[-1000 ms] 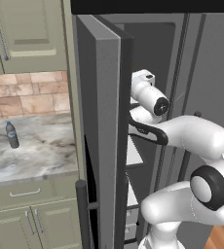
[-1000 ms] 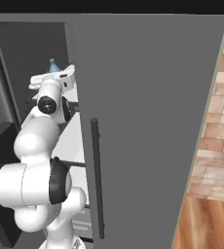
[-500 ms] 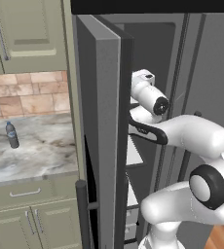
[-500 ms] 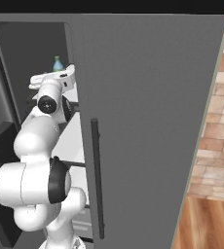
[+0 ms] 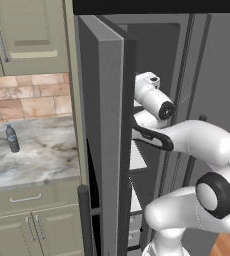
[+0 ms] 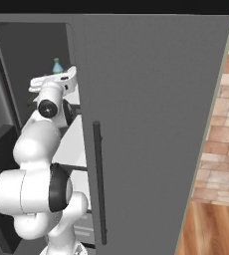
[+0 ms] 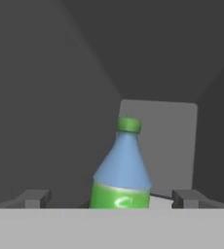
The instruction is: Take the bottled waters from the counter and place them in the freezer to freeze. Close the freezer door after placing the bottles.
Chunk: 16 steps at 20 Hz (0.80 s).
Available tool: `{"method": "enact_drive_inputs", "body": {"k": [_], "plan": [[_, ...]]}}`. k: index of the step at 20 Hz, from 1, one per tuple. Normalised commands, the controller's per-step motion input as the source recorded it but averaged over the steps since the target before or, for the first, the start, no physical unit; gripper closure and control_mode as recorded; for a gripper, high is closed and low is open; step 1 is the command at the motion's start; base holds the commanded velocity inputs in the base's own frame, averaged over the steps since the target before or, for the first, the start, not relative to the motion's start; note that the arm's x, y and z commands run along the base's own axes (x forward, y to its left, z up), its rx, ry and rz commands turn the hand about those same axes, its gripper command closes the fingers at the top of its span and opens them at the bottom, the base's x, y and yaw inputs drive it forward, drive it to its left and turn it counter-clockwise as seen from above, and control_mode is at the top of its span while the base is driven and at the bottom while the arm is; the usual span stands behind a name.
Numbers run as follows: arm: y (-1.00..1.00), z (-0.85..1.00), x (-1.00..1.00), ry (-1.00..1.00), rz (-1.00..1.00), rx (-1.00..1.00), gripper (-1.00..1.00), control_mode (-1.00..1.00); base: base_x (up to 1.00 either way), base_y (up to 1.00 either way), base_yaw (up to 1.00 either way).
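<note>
The blue bottled water (image 7: 121, 170), with a green cap and green label, stands on a white shelf inside the freezer (image 6: 34, 50). My gripper (image 7: 111, 199) is open around it, and a wide gap separates each fingertip (image 7: 34, 198) from the bottle. Its green cap and blue shoulder (image 6: 57, 66) show just above my hand in the right base view. The grey bottled water (image 5: 12, 139) with a dark cap stands upright on the counter (image 5: 42, 160), left of the open freezer door (image 5: 104, 140).
The freezer door stands edge-on between the counter and my arm, with its dark bar handle (image 5: 84, 220) low down. White shelves (image 5: 137, 157) sit under my forearm. The plain grey door (image 6: 151, 124) on the right is closed. A brick wall (image 6: 221, 139) stands to the right.
My jaws have spread wide off the blue bottle, which stays standing on the shelf. The arm has hardly moved.
</note>
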Motion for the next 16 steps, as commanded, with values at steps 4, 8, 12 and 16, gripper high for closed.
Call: {"method": "enact_drive_inputs", "body": {"k": [4,8,12,16], "plan": [[-0.16,0.01,-0.58,0.0,-0.07,0.11,-1.0,-1.0,0.0,0.0,0.0],[-0.41,0.28,-0.99,0.0,-0.12,0.25,-1.0,-1.0,0.0,0.0,0.0],[-0.32,0.56,-1.0,0.0,-0.11,0.19,-1.0,-1.0,0.0,0.0,0.0],[-0.22,0.74,-1.0,0.0,-0.11,0.14,-1.0,-1.0,0.0,0.0,0.0]]}}
